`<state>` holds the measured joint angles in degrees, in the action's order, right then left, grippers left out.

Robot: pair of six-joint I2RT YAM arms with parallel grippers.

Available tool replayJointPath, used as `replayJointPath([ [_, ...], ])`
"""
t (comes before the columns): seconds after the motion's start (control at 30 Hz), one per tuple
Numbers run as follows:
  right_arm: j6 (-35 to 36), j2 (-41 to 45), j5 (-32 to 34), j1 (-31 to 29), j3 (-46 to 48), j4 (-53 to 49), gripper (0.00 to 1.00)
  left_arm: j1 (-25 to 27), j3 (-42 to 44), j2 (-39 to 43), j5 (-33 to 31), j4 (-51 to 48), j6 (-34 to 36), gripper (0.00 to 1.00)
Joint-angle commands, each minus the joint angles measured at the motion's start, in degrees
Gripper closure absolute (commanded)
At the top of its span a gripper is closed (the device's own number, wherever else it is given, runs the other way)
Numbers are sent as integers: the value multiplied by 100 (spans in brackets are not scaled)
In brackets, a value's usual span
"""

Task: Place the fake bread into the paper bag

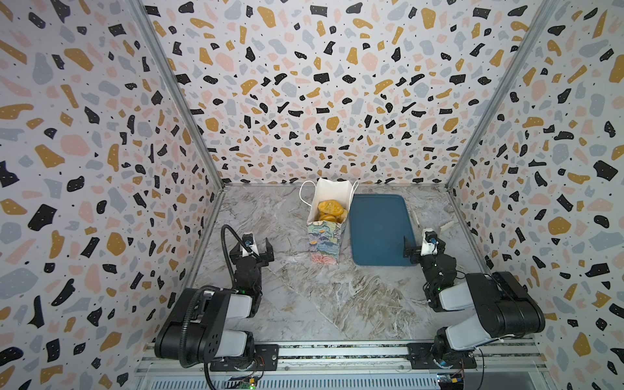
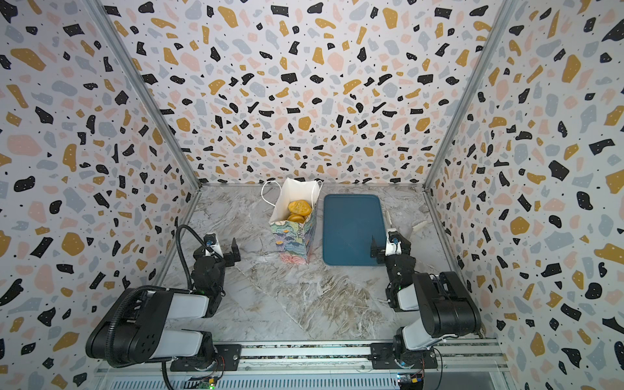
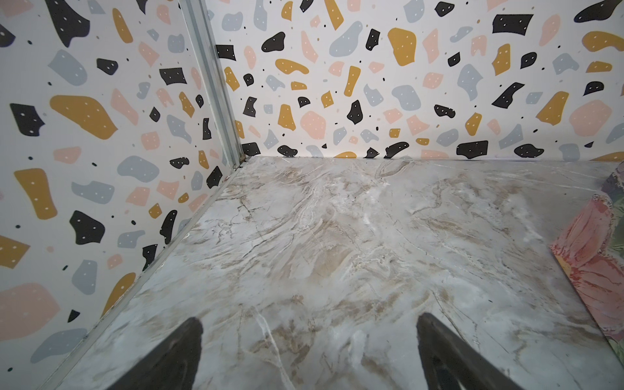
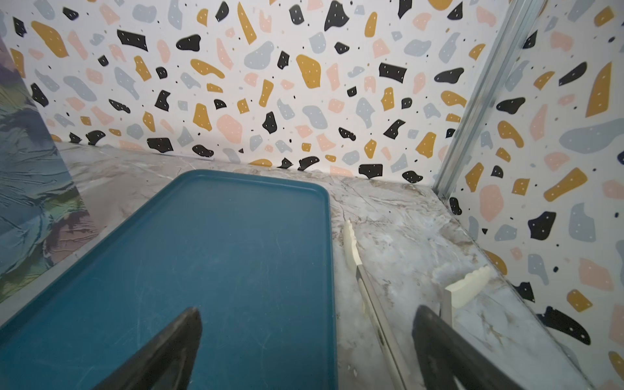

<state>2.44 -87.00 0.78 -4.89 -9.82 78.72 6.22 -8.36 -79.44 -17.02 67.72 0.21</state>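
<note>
Sitting glossy and golden-brown, the fake bread point(image 1: 330, 208) is filling one upright flower-printed paper bag point(image 1: 324, 241), standing ahead-right of the left gripper point(image 1: 251, 251) and ahead-left of the right gripper point(image 1: 423, 249). The bag's front wall is hiding the lower pieces; three are showing, their shapes hard to tell. Both grippers are gaping wide, holding nothing. One teal tray point(image 1: 378, 216) and one pair of tongs point(image 4: 353, 250) are lying ahead of the right gripper.

Only the top few pieces of bread point(image 1: 330, 207) show in the paper bag point(image 1: 324, 243); the rest is hidden below its wall, count unclear. Both wrist views cut the bag at the frame edge. The tongs point(image 4: 351, 244) run off the bottom edge, and in both top views the right gripper point(image 1: 423, 242) hides all but their tips.
</note>
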Motion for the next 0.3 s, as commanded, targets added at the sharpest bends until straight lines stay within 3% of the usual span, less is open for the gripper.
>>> replayJointPath([
  [0.0, -122, -6, 224, -21, -134, -218, 1, -7, -34, -16, -62, 206, -37, 1],
  [0.27, -119, 21, 242, -28, -72, -164, 1, -7, -43, -15, -57, 197, -30, 1],
])
